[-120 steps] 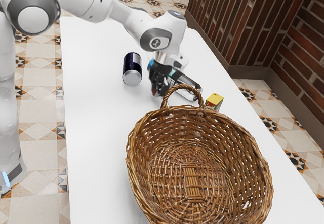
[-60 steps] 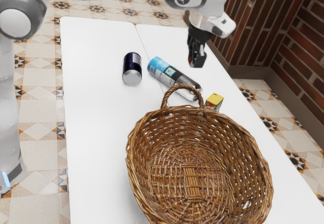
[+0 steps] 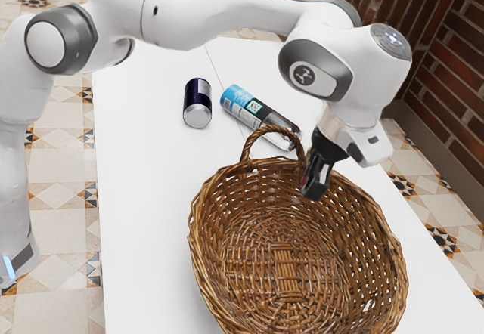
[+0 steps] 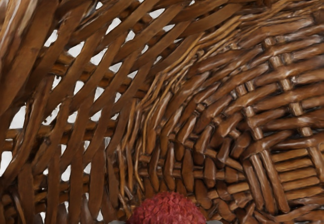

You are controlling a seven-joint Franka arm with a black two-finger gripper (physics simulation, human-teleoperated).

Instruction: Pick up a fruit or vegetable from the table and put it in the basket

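In the exterior view my gripper (image 3: 314, 186) hangs tilted over the inside of the basket, near its rim on the handle side. A red, bumpy, round fruit (image 4: 165, 210) sits at the wrist view's lower edge. Grey tips of my gripper (image 4: 165, 221) flank it on both sides, shut on it. A trace of red shows beside the black fingers in the exterior view. The brown wicker basket (image 3: 198, 232) stands upright on the table, its weave (image 4: 202, 87) spread beneath my hand.
On the white table (image 3: 144, 198) a dark blue can (image 3: 197, 103) lies beyond the basket, beside a lying blue and black bottle (image 3: 253, 112). The basket's arched handle (image 3: 257, 134) rises close to the bottle and to my gripper.
My hand has risen from beside the bottle, crossed toward the exterior view's right and come forward over the basket, carrying the red fruit. Can, bottle and basket have stayed put.
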